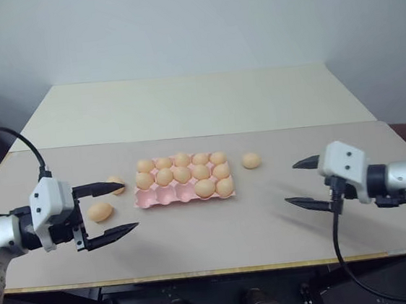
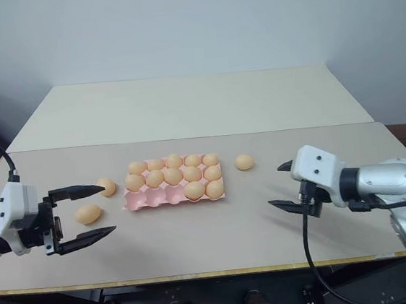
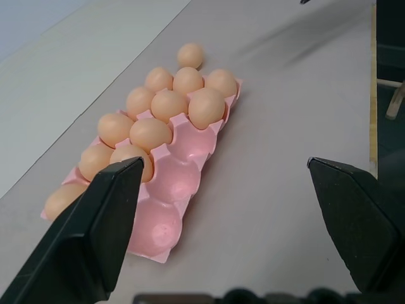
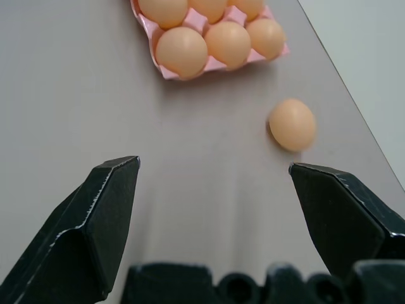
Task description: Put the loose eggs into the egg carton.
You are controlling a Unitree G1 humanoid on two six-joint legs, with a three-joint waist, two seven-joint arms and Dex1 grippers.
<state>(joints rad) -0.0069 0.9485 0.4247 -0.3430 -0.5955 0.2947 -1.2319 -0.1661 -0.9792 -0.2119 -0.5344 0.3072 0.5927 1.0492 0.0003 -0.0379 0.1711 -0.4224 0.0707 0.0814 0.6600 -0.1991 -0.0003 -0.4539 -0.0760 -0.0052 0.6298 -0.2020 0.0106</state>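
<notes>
The pink egg carton [image 1: 165,195] lies mid-table, its two far rows full of eggs. The near row holds two eggs at its right end, and three cups stand empty at its left. One loose egg [image 1: 251,161] rests on the table just right of the carton, and it shows in the right wrist view as the loose egg [image 4: 292,123]. Two more loose eggs [image 1: 116,184] [image 1: 100,211] lie left of the carton. My left gripper [image 1: 129,204] hovers open over that left pair, with nothing between its fingers [image 3: 95,221]. My right gripper [image 1: 290,183] is open and empty, right of the carton.
A cream table [image 1: 190,102] butts against the far side of the grey work table [image 1: 219,237]. The work table's front edge [image 1: 215,270] runs just below both grippers. A pale wall closes the back.
</notes>
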